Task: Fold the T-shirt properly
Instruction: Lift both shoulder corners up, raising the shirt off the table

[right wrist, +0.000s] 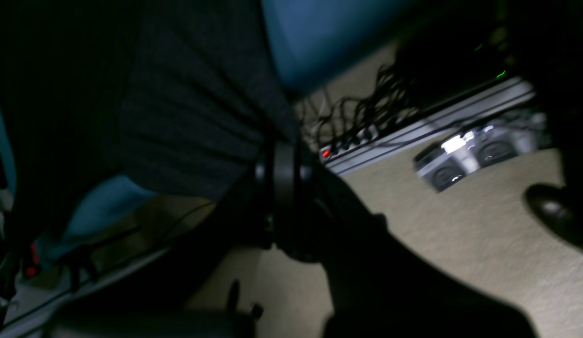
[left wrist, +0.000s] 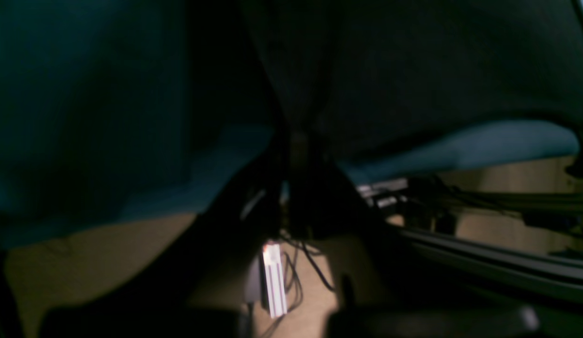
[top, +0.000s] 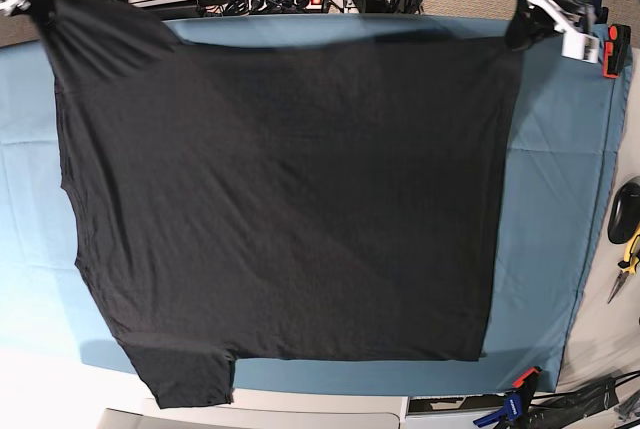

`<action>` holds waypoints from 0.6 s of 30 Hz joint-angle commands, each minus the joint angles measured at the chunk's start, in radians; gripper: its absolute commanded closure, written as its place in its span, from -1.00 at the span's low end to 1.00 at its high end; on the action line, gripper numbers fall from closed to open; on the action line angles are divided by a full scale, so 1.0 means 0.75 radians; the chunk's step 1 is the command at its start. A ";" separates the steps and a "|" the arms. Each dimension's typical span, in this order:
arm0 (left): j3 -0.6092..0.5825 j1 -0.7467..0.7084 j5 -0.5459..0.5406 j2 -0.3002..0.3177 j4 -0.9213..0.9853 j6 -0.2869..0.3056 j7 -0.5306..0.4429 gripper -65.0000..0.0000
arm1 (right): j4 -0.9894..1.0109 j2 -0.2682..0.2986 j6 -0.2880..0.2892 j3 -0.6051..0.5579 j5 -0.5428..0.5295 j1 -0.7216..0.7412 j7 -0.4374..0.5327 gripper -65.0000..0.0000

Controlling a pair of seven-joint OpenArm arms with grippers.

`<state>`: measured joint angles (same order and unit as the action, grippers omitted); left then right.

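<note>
"Where's the T-shirt point(top: 280, 199) now?"

"Spread plain side up across the blue table cloth point(top: 545, 199) on the counter, covering most of it. One sleeve hangs over the near edge at the lower left. Both far corners are up off the cloth, one in each arm."

"So both arms have it?"

"Looks that way. The left gripper point(top: 528, 11), at the far right from where I stand, has its fingers pressed together on the corner of the fabric. You can see the cloth gathering into a tight bunch at the pinch in the left wrist view. The right gripper point(right wrist: 283, 155) is doing the same at the opposite far corner, fingers closed on a fold of ribbed-looking black cloth."

"How do you reckon it handles?"

"Soft and limp, light for its size. It sags between the two holds and drapes wherever it isn't carried. Nothing fragile, but a thin pinch of cotton could slip out if it's pulled hard."

"Where would you grip it?"

"Right at the corners or along a hem or seam, where the cloth is doubled. Keep both holds level, I'd say, or the fold goes crooked."
</note>
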<state>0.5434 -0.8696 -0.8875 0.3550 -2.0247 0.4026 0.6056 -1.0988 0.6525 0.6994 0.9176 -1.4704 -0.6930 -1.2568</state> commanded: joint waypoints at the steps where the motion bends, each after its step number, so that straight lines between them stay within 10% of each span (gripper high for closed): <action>1: 0.022 -0.020 -0.028 0.014 -0.030 0.013 -0.014 1.00 | -0.010 0.047 -0.002 0.028 -0.018 -0.015 0.010 1.00; 18: 0.031 -0.128 -0.045 -0.015 -0.038 0.030 -0.001 1.00 | -0.010 0.050 -0.002 0.034 -0.018 -0.103 -0.016 1.00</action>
<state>0.5560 -0.9501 -0.9031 0.3351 -2.0377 0.4168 0.6170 -1.0988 0.6621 0.6994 0.9237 -1.4727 -0.7563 -1.2758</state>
